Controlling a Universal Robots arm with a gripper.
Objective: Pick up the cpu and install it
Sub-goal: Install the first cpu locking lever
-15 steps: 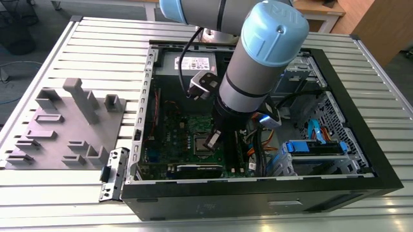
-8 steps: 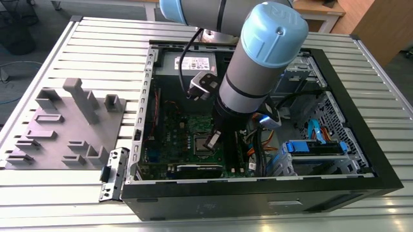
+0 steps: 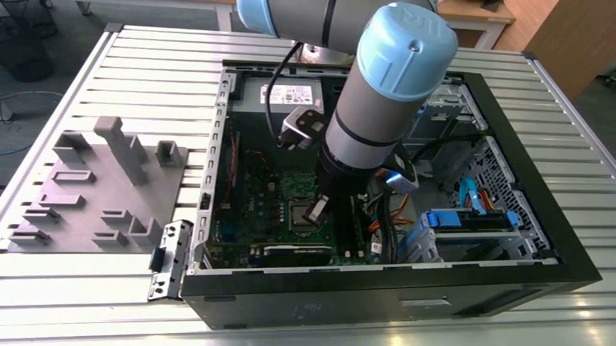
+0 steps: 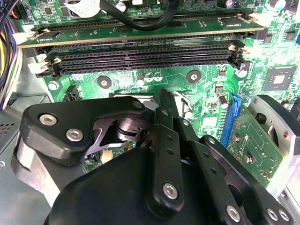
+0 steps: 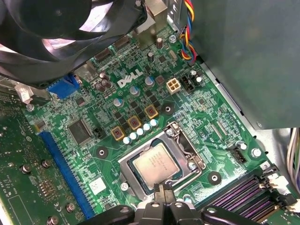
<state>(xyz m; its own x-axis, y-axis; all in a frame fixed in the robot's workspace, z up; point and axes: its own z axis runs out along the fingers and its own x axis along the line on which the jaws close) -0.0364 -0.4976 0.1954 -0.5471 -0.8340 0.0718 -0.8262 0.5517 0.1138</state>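
An open computer case (image 3: pixel 539 216) lay on its side on a slatted metal bench (image 3: pixel 144 79), with a grey moulded fixture tray (image 3: pixel 97 187) on the bench to the exterior view's left of the case. Inside the case sat a green motherboard (image 5: pixel 197 112) bearing a silver socket frame (image 5: pixel 185 145). The cpu (image 5: pixel 154 164), a flat square chip with a silvery-grey top, lay flat within that frame, level with it and enclosed by it on all sides. The arm (image 3: pixel 385 94) reached down into the case from above, and its gripper (image 5: pixel 161 191) stood directly over the near edge of the chip; in the first wrist view the black tips seemed to touch or almost touch that edge, though contact could not be confirmed. The jaws were fully shut. In the second wrist view the black gripper linkage (image 4: pixel 164 154) covered the socket, with four long memory slots (image 4: pixel 140 54) beyond it. A black fan (image 5: pixel 70 33) stood near a blue connector (image 5: pixel 63 86), and a long blue expansion slot (image 5: pixel 63 168) ran beside the socket.
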